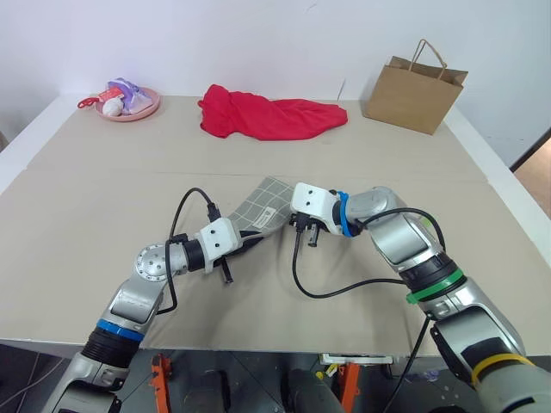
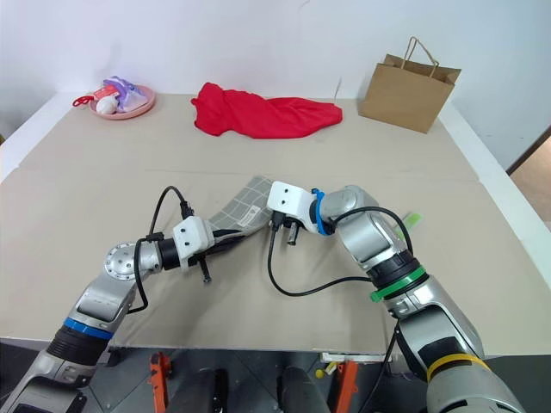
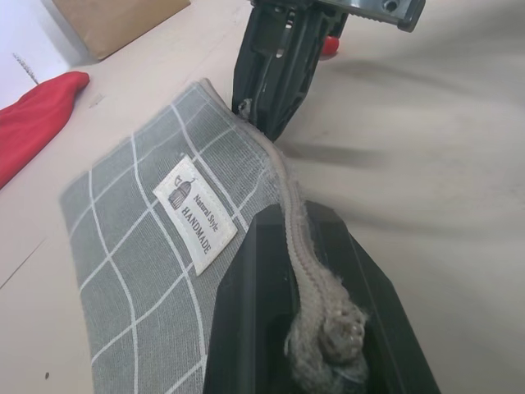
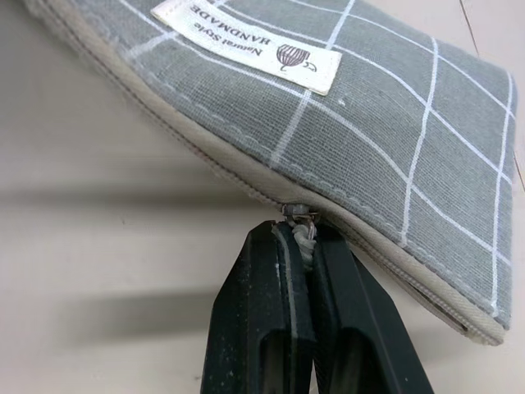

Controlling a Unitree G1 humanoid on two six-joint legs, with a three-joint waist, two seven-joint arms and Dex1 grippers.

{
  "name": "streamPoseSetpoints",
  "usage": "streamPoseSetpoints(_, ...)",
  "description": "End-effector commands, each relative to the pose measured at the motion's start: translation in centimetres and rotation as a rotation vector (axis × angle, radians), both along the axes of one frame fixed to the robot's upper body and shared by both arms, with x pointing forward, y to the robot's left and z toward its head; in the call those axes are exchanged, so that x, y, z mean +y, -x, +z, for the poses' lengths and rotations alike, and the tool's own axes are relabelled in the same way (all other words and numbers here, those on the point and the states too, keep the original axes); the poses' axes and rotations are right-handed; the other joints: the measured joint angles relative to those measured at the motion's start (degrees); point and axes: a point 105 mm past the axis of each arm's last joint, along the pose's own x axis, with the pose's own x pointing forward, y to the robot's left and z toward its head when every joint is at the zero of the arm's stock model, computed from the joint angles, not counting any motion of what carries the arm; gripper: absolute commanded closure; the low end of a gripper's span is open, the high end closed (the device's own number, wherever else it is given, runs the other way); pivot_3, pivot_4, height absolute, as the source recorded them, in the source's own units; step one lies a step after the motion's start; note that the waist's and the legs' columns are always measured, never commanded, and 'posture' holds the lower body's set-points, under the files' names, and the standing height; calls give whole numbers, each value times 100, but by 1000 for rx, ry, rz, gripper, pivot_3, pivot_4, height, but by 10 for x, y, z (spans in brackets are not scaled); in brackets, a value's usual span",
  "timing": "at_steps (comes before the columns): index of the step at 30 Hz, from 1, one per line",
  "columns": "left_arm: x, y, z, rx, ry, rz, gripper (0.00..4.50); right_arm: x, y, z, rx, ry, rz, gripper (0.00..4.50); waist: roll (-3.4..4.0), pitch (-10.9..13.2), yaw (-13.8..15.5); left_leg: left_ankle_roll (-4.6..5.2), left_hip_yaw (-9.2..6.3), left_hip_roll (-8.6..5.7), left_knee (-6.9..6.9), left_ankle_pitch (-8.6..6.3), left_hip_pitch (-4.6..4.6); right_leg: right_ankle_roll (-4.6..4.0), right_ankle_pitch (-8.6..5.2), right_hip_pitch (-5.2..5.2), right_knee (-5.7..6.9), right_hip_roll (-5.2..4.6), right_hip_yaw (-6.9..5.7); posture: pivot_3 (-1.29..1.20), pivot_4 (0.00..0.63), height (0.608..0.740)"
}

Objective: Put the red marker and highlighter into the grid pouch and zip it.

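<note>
The left gripper (image 1: 244, 243) is pressed together on the near end of the grid pouch (image 1: 269, 205), pinning the zipper's end seam between its fingers (image 3: 246, 328); the pouch lies on the table (image 1: 103, 206) at its middle, lifted a little at that end; the right gripper (image 1: 303, 237) is clamped on the zipper pull (image 4: 297, 212) partway along the edge; marker and highlighter are still outside the pouch, it seems. To zip well, the left should hold firm as an anchor so the seam stays taut; the right should draw the pull straight along the teeth, away from the closed stretch, low and steady; any sideways tug risks slipping off the small tab.
</note>
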Motion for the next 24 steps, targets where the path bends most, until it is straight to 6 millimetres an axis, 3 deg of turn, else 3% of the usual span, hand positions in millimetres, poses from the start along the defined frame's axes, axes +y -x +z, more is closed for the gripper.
streamPoseSetpoints(1,-1,3,14,-50,17,-15,4500,0,11,2,9,-12,32,4440,0,0,3,1,-1,-1,0,-1,-1,1,-1,1,0,0,-1,0,150,740)
streamPoseSetpoints(5,-1,3,14,-49,18,-13,4500,9,26,-1,48,-35,80,4440,0,0,-5,1,-4,-1,2,-1,-1,1,-1,1,0,0,1,0,150,740)
streamPoseSetpoints(14,0,3,14,-45,16,-13,4500,32,41,20,81,-153,142,4440,0,0,-7,0,-6,3,10,1,2,1,1,5,0,1,-5,0,150,740)
streamPoseSetpoints(17,-2,3,14,-44,19,-17,4500,42,49,14,100,-150,171,4440,0,0,-3,0,-6,3,8,1,1,1,1,4,0,1,-7,0,150,740)
streamPoseSetpoints(21,-3,3,14,-43,22,-18,4500,27,39,-1,84,-72,116,4440,0,0,-1,0,-8,-3,10,1,0,2,0,7,0,-3,-10,0,150,740)
streamPoseSetpoints(24,-3,3,14,-43,23,-18,4500,17,27,3,48,-61,69,4440,0,0,0,0,-7,-5,13,1,0,3,0,9,0,-4,-9,0,150,740)
